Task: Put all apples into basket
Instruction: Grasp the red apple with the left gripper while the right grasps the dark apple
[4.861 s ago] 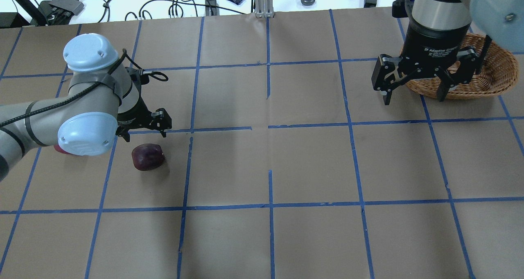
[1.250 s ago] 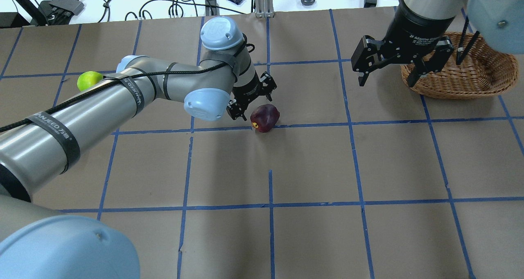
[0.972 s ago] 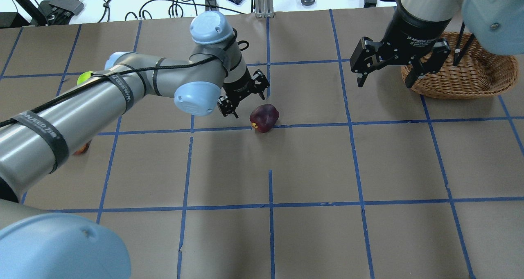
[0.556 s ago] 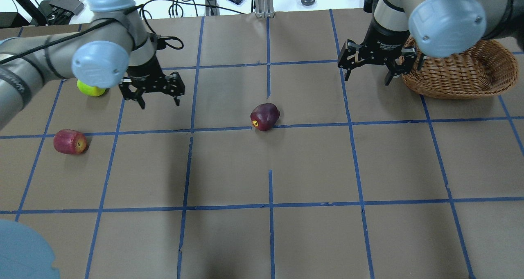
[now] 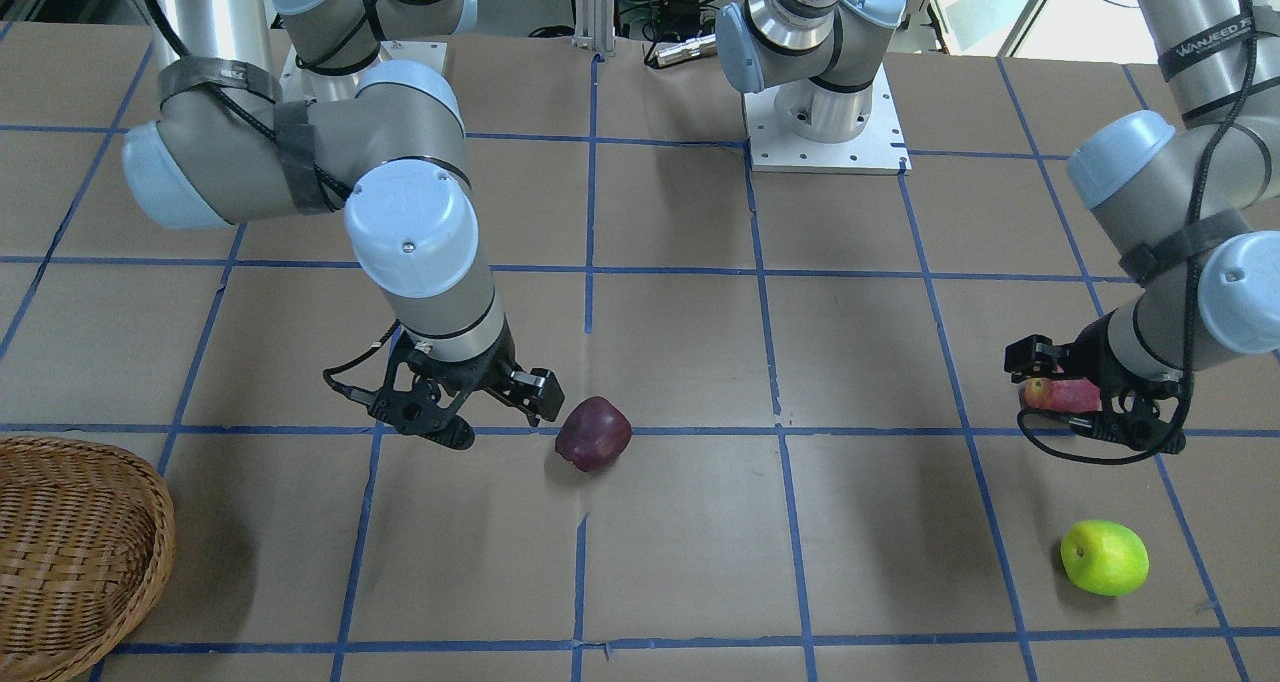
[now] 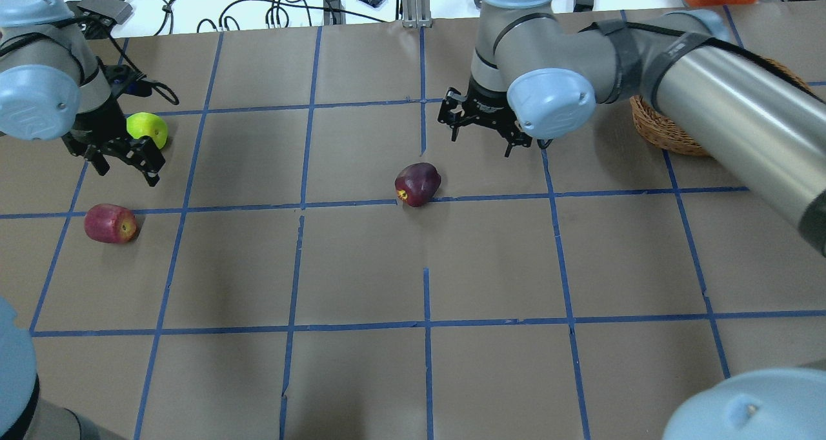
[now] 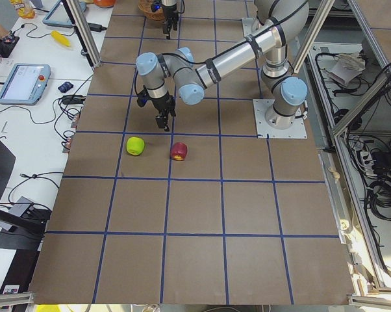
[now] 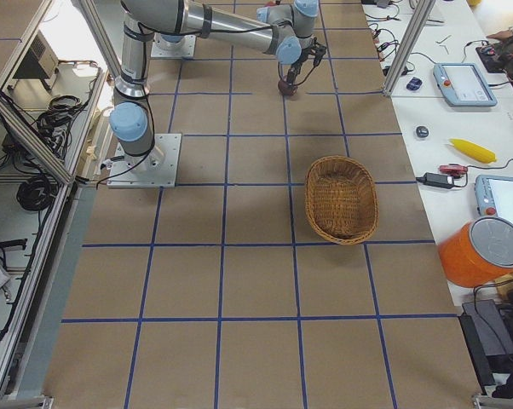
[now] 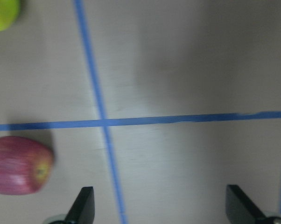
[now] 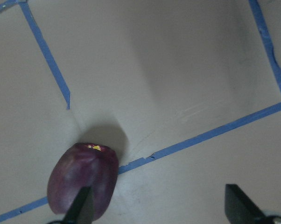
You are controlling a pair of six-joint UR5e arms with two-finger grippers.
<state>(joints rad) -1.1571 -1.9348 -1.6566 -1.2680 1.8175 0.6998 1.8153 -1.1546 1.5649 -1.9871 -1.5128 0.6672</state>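
Note:
The dark maroon apple (image 6: 418,184) lies at the table's centre; it also shows in the front view (image 5: 593,434) and the right wrist view (image 10: 83,180). My right gripper (image 6: 482,142) is open and empty, hovering just beyond and right of it. The red apple (image 6: 111,223) and the green apple (image 6: 147,129) lie at the far left. My left gripper (image 6: 126,168) is open and empty, hovering between them. In the left wrist view the red apple (image 9: 19,164) lies outside the left finger. The wicker basket (image 8: 342,200) stands at the far right and holds nothing.
My right arm stretches across the overhead view and hides most of the basket (image 6: 664,137). Blue tape lines grid the brown table. Cables and small gear lie beyond the far edge. An orange bucket (image 8: 482,251) stands off the table.
Earlier my left gripper carried the maroon apple from the left to the centre and let go. Since then it has swung back left to the other apples. My right gripper moved from the basket toward the maroon apple.

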